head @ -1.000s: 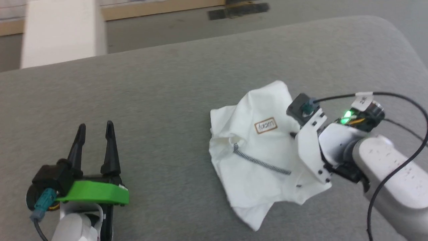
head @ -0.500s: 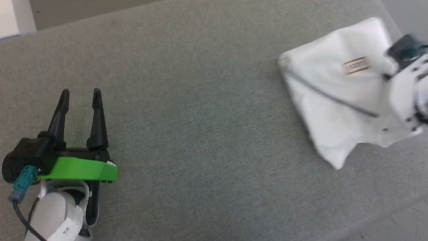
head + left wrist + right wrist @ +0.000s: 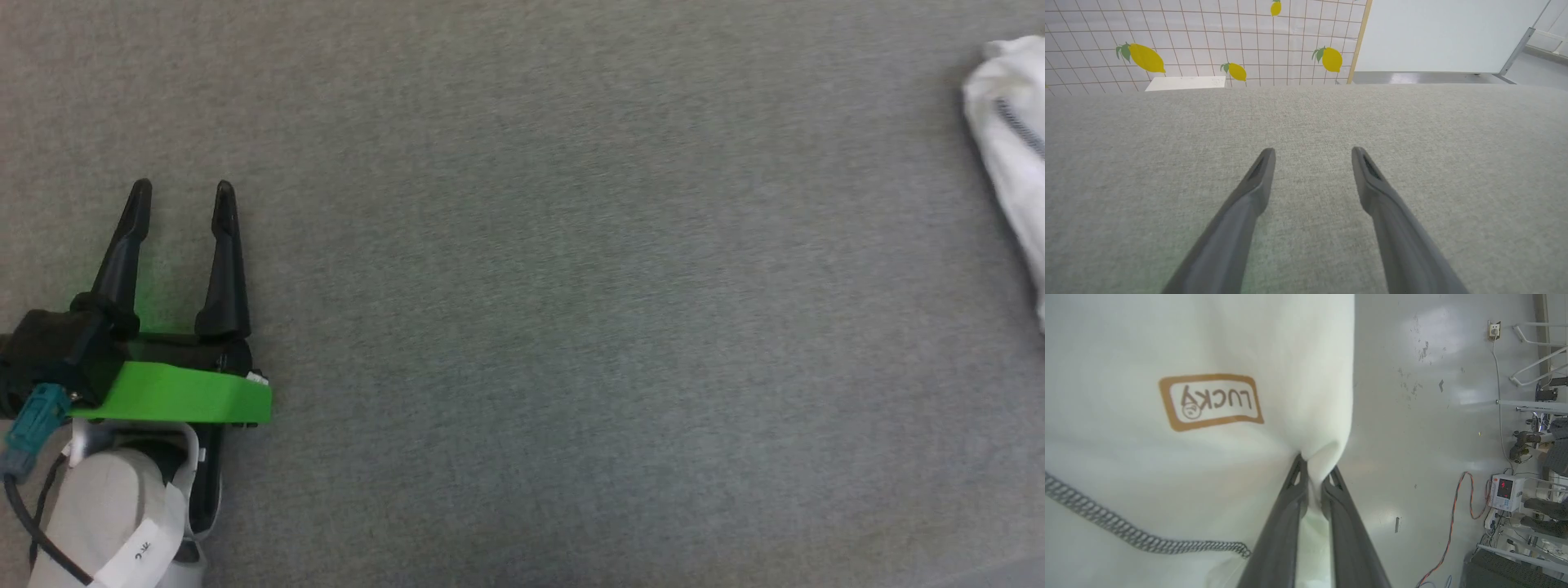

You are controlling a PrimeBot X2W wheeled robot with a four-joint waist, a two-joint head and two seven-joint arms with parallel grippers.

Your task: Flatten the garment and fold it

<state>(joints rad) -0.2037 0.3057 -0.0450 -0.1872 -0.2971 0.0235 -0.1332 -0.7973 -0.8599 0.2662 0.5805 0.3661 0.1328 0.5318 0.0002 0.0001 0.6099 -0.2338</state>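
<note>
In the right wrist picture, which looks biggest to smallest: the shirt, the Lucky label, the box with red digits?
1. white shirt
2. Lucky label
3. box with red digits, farther from the camera, so true size unsure

Noted white thin garment (image 3: pixel 1167 490) pinched at a folded edge in right gripper (image 3: pixel 1316 467). Bears brown-framed LUCKY patch (image 3: pixel 1210 401) and grey zigzag seam (image 3: pixel 1139 535). Partly visible at head view's right edge, over grey surface (image 3: pixel 522 327).
</note>
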